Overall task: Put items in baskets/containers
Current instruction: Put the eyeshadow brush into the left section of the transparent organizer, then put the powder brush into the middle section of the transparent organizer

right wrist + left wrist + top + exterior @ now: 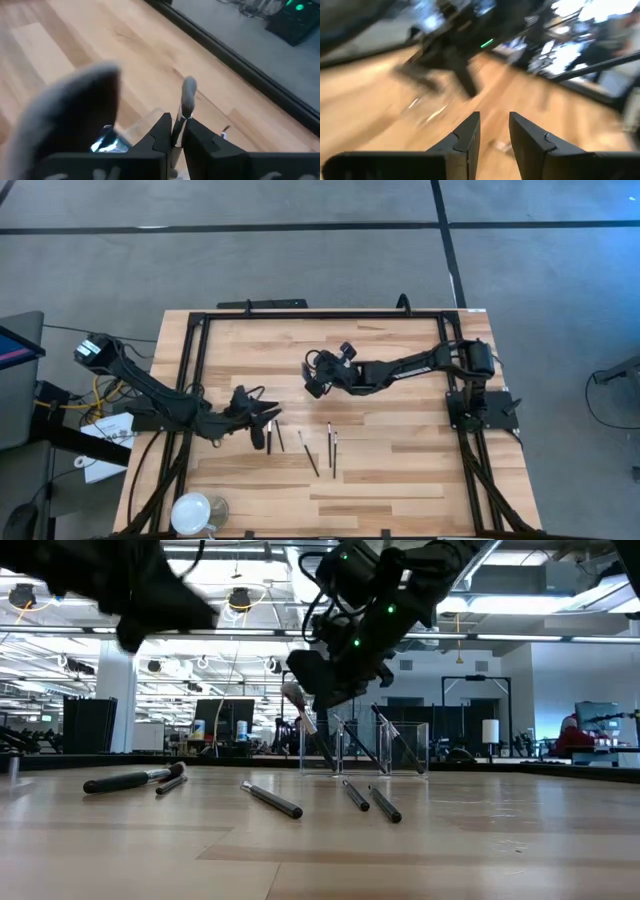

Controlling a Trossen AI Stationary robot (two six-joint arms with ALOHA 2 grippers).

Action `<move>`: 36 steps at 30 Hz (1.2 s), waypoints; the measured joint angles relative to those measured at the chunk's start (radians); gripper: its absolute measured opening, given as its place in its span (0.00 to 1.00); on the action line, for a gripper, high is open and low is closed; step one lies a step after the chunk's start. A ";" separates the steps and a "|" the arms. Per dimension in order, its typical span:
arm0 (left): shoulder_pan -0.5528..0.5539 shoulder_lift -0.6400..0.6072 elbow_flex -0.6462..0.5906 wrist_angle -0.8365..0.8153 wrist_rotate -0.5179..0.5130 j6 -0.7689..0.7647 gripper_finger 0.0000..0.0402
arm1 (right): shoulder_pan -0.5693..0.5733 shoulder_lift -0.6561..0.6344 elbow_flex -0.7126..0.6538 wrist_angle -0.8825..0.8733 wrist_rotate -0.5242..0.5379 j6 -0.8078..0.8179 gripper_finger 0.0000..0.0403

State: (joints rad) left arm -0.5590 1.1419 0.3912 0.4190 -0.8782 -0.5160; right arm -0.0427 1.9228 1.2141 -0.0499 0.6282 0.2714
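Several slim dark makeup brushes lie flat on the wooden table near its middle; the low view shows them in a row. A clear plastic tray stands behind them with brushes leaning inside it. My right gripper hangs above the tray's left end, shut on a brush with a silver ferrule and a grey bristle tip. My left gripper is high over the leftmost brushes, open, with nothing between its fingers. My right gripper pinches the brush between its two fingers just behind the bristle head, on the ferrule. The fingers slant downward and the bristle tip sticks out past them. In the low view the brush is tilted, head up, off the table top.
A round white dish sits at the table's near left corner. A black frame runs along the table's far and side edges. Bare wood lies to the right of the brushes and along the near edge.
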 joint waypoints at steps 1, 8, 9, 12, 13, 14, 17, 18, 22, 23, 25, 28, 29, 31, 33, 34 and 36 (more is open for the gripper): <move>0.000 0.008 0.000 -0.055 -0.019 -0.060 0.24 | 0.001 -0.001 0.001 0.003 -0.011 0.000 0.06; 0.000 0.143 0.000 -0.153 -0.018 -0.319 0.23 | 0.014 -0.038 0.004 0.002 -0.030 0.000 0.11; 0.002 0.168 0.000 -0.153 -0.014 -0.348 0.23 | 0.018 -0.043 0.002 -0.011 -0.024 0.000 0.13; 0.006 0.241 0.000 -0.153 -0.005 -0.425 0.23 | 0.030 -0.048 0.002 -0.025 -0.026 -0.001 0.18; 0.006 0.266 0.000 -0.150 -0.003 -0.450 0.23 | 0.035 -0.052 0.001 -0.032 -0.027 -0.001 0.19; 0.005 0.286 0.000 -0.153 0.001 -0.466 0.23 | 0.041 -0.054 0.002 -0.025 -0.026 -0.001 0.21; 0.006 0.324 0.000 -0.153 0.037 -0.504 0.23 | 0.064 -0.063 0.002 -0.031 -0.027 -0.009 0.25; 0.006 0.331 0.000 -0.154 0.047 -0.509 0.23 | 0.072 -0.066 0.001 -0.031 -0.026 -0.011 0.26; 0.005 0.317 0.000 -0.157 0.122 -0.502 0.21 | 0.109 -0.090 0.001 -0.035 -0.026 -0.017 0.31; 0.005 0.304 0.000 -0.157 0.127 -0.479 0.20 | 0.119 -0.096 0.002 -0.031 -0.026 -0.017 0.32; 0.006 0.274 0.000 -0.161 0.140 -0.427 0.18 | 0.140 -0.117 0.002 -0.042 -0.026 -0.018 0.34; 0.009 0.209 0.000 -0.217 0.183 -0.385 0.15 | 0.172 -0.146 0.002 -0.040 -0.023 -0.018 0.36; 0.012 0.185 0.000 -0.252 0.202 -0.382 0.15 | 0.182 -0.155 0.002 -0.039 -0.023 -0.018 0.37; 0.020 0.137 0.000 -0.333 0.235 -0.382 0.16 | 0.199 -0.172 0.002 -0.040 -0.023 -0.018 0.37; 0.031 0.100 0.000 -0.402 0.280 -0.386 0.18 | 0.210 -0.184 0.002 -0.041 -0.021 -0.019 0.38; 0.037 0.084 0.000 -0.437 0.300 -0.390 0.19 | 0.216 -0.188 0.002 -0.042 -0.020 -0.019 0.38; 0.052 0.073 0.000 -0.491 0.324 -0.405 0.22 | 0.226 -0.191 0.002 -0.047 -0.020 -0.019 0.38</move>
State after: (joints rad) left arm -0.5073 1.2144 0.3916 -0.0719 -0.5547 -0.9215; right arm 0.1832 1.7316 1.2160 -0.0969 0.6078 0.2525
